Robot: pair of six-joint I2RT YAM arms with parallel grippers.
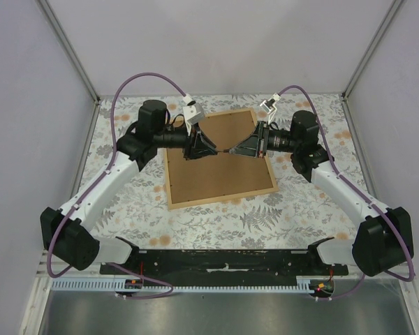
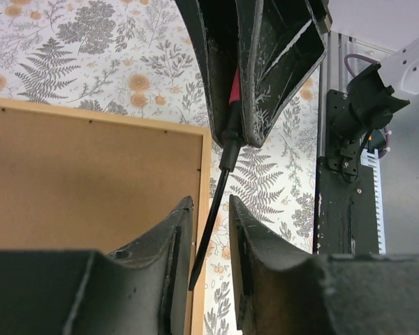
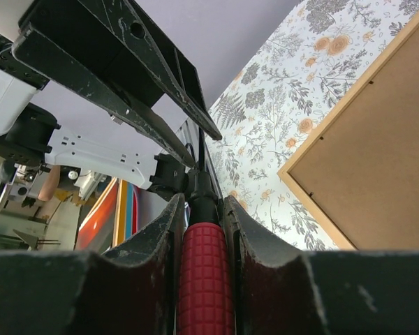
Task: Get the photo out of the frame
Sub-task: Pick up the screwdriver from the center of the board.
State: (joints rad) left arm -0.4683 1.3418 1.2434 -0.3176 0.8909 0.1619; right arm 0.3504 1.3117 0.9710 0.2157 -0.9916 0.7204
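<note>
At the near edge: a black rail [image 1: 223, 259] carries the left arm [image 1: 98, 192] and the right arm [image 1: 342, 188], both reaching inward over a flower-and-fern tablecloth [image 1: 195, 223].
Frame: the frame [image 1: 216, 178] lies flat on the cloth between the arms, back side up. Its brown board is ringed by thin light wood strips, and it sits slightly askew to the rail.
Photo: hidden; only the board back shows.
Right gripper: the right gripper [image 3: 202, 202] hovers above the frame. Its fingers are clamped on the red ribbed handle of a tool [image 3: 204, 272], whose thin black shaft points at the other arm.
Left gripper: the left gripper [image 2: 211, 209] faces it tip to tip, its fingers close together with a narrow gap. The shaft runs into that gap, but whether the fingers press on it cannot be told.
Far side: pale walls [image 1: 223, 42] close off the cloth.
</note>
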